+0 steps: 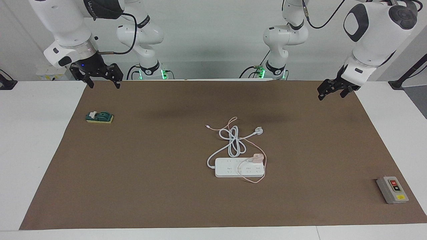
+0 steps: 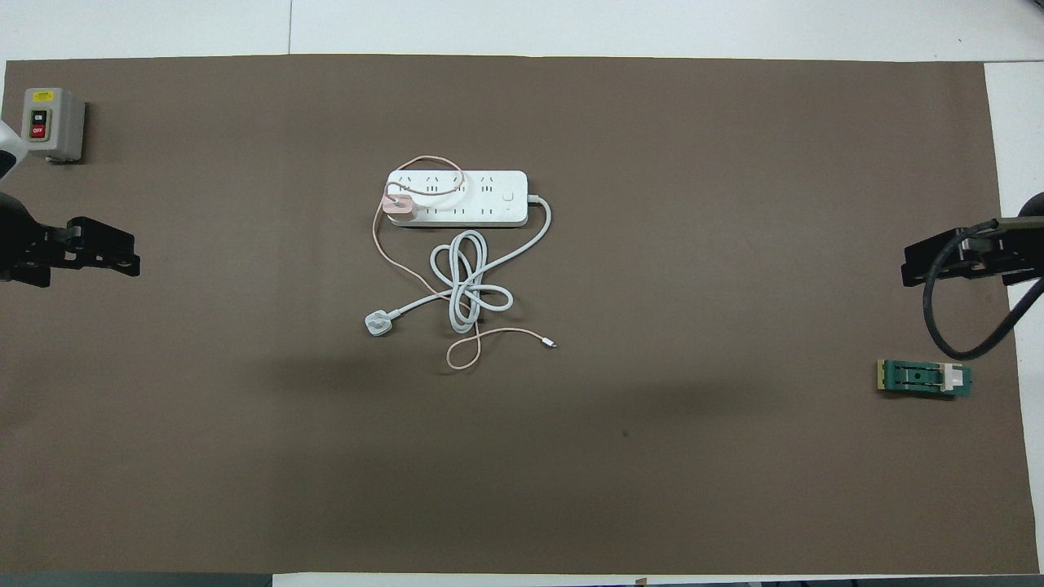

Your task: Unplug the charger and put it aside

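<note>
The pale pink charger (image 1: 257, 158) is plugged into the long white power strip (image 1: 223, 172) in the middle of the brown mat, at the strip's end toward the left arm. Its thin pink cable (image 1: 223, 126) loops over the strip and runs toward the robots. In the overhead view the charger (image 2: 400, 206) sits on the strip (image 2: 499, 214). My left gripper (image 1: 331, 95) hangs open and empty over the mat's edge at the left arm's end, also seen from overhead (image 2: 122, 253). My right gripper (image 1: 103, 85) hangs open and empty at the right arm's end (image 2: 917, 267). Both arms wait.
The strip's thick white cord (image 1: 232, 141) lies coiled beside it, nearer to the robots, and ends in a white three-pin plug (image 1: 259, 130). A green switch block (image 1: 99, 117) lies toward the right arm's end. A grey on/off button box (image 1: 392, 189) lies toward the left arm's end.
</note>
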Motion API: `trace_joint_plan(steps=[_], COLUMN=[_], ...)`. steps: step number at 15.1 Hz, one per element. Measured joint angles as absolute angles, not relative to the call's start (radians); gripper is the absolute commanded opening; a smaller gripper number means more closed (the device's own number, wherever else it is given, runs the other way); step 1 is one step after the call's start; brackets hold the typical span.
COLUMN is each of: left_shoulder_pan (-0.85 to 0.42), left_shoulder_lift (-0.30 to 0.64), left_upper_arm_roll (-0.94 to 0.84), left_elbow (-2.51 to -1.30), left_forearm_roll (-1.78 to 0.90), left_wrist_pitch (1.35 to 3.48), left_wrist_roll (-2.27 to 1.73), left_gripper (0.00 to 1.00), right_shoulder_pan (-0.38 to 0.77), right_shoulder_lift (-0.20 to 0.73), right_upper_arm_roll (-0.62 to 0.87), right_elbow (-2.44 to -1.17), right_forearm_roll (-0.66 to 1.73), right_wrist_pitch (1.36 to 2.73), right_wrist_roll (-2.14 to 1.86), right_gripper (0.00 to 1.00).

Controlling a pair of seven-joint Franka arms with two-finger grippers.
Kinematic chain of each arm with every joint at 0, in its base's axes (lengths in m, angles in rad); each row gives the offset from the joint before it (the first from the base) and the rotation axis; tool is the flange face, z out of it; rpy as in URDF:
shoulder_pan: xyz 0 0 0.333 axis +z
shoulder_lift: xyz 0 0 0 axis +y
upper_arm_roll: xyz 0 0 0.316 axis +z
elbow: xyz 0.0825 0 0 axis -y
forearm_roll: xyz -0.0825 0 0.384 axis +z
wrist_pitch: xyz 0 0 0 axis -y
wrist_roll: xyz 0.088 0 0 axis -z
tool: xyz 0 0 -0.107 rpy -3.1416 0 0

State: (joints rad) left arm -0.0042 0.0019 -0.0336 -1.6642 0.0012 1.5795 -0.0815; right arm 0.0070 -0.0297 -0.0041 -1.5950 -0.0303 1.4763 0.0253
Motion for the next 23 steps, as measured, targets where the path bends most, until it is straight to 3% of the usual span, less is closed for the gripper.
trace_joint_plan(steps=[12,16,20,23], left_shoulder_pan=[-0.004,-0.05,-0.119,-0.17], left_shoulder_lift=[-0.003,0.001,0.084,0.225], left_upper_arm_roll=[-0.031,-0.036,-0.04,-0.039], left_elbow=[-1.665,-1.702,-1.682,-1.561], left_forearm_roll=[0.001,-0.016,-0.099,-0.105], left_wrist_pitch=[1.592,1.673,1.758,1.777], left_wrist_roll=[-0.103,-0.476,-0.923,-1.232], left_gripper=[1.0,1.0,1.0,1.0], right_shoulder_pan=[0.007,0.007,0.007,0.008], right_shoulder_lift=[-0.03,-0.03,-0.03,-0.029], right_upper_arm_roll=[-0.004,-0.004,-0.003,0.002], right_elbow=[-1.595,-1.595,-1.595,-1.601], right_forearm_roll=[-0.03,-0.03,-0.029,-0.003], right_wrist_pitch=[1.476,1.476,1.476,1.495], right_wrist_roll=[0.025,0.025,0.025,0.055], right_gripper=[1.0,1.0,1.0,1.0])
